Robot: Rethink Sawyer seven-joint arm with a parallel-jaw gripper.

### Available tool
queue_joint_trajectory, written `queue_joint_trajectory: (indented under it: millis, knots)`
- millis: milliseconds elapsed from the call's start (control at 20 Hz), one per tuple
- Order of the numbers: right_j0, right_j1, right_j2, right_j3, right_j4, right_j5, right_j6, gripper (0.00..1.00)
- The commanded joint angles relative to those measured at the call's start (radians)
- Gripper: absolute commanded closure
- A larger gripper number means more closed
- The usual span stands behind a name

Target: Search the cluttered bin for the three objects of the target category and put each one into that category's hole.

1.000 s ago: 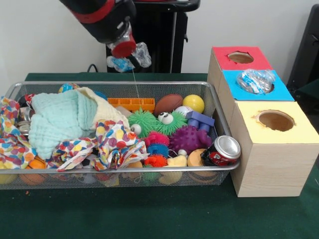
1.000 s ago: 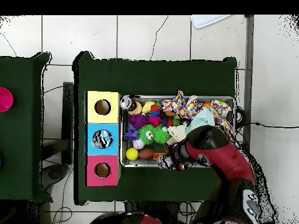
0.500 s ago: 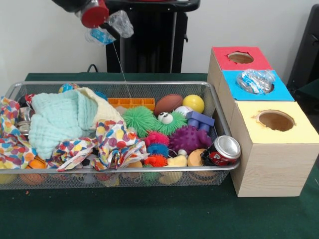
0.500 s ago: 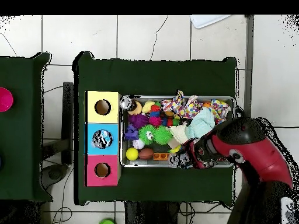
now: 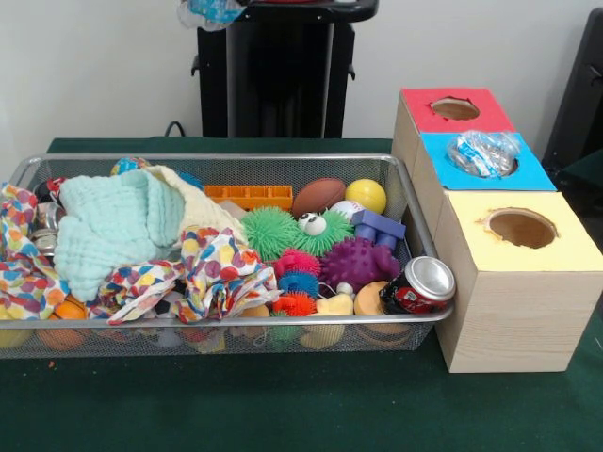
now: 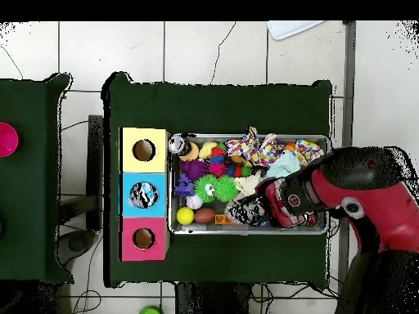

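Bench [image 5: 283, 405]: green-covered, well below the tool, carrying the bin and boxes.
Wire bin [image 5: 226, 159]: directly under the tool, packed with cloths, spiky balls and a can.
Blue box [image 5: 532, 176]: middle of three; in the front view it lies below and to the right of the tool, past the bin's end wall.
Tool [image 6: 255, 209]: I read it as clenched on a crumpled plastic bottle [image 5: 212, 11], carried high above the bin.
Second bottle [image 5: 480, 153]: clear, crushed, blue-labelled, sitting in the blue box's hole.
Judgement: my carry runs mostly upward above the bin, not toward that hole.
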Motion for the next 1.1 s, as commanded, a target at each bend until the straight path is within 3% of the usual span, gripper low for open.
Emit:
queue_joint_trajectory:
  millis: [50, 400, 1100]
  knots:
    - [-0.003, -0.031, 0.191, -0.026, 0.094, 0.084, 0.068, 1.00]
    - [-0.005, -0.028, 0.243, -0.011, 0.187, 0.034, 0.086, 1.00]
    - [0.009, -0.042, 0.298, 0.099, 0.370, -0.106, 0.011, 1.00]
